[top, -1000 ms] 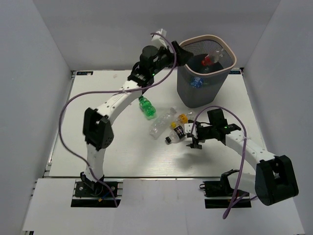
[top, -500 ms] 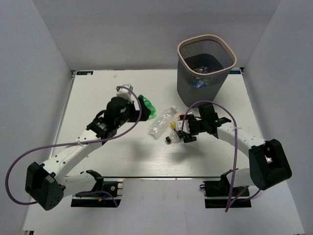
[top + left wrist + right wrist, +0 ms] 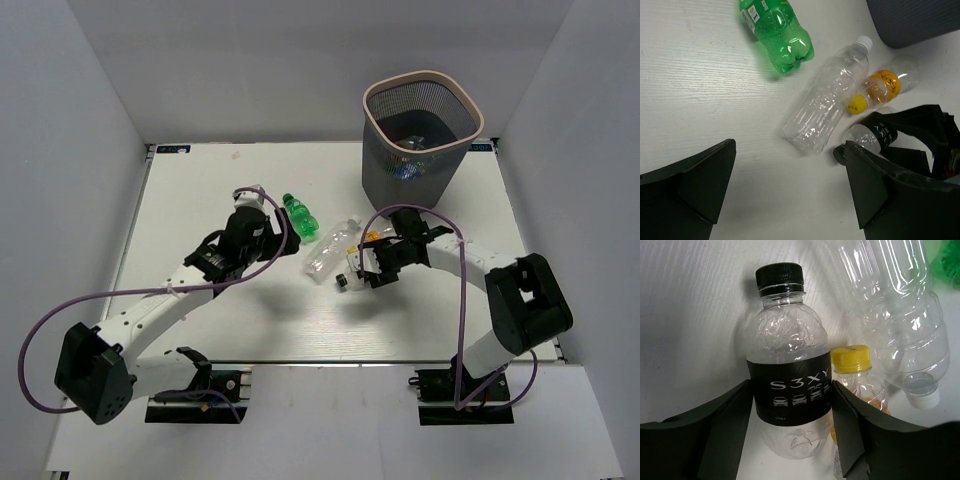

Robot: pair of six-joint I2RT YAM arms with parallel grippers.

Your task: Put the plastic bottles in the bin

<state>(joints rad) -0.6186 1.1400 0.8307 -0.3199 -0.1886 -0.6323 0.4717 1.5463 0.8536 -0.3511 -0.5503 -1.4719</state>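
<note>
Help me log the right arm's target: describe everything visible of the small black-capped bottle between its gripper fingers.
The small clear plastic bottle has a ribbed black screw cap, a dimpled body and a black wrap label printed S3XY above little car outlines. It looks empty and lies on its side on the white table, its label flanked by the black fingers of the right gripper. A clear yellow-capped bottle lies close alongside.

A green plastic bottle [image 3: 775, 35] lies at top centre. A clear white-capped plastic bottle [image 3: 827, 97] lies diagonally mid-frame, just beside a small orange-labelled, yellow-capped bottle [image 3: 882, 85]. Below that, a black-labelled clear bottle [image 3: 872, 137] is partly hidden. The left gripper [image 3: 790, 185] gapes wide along the bottom.
</note>
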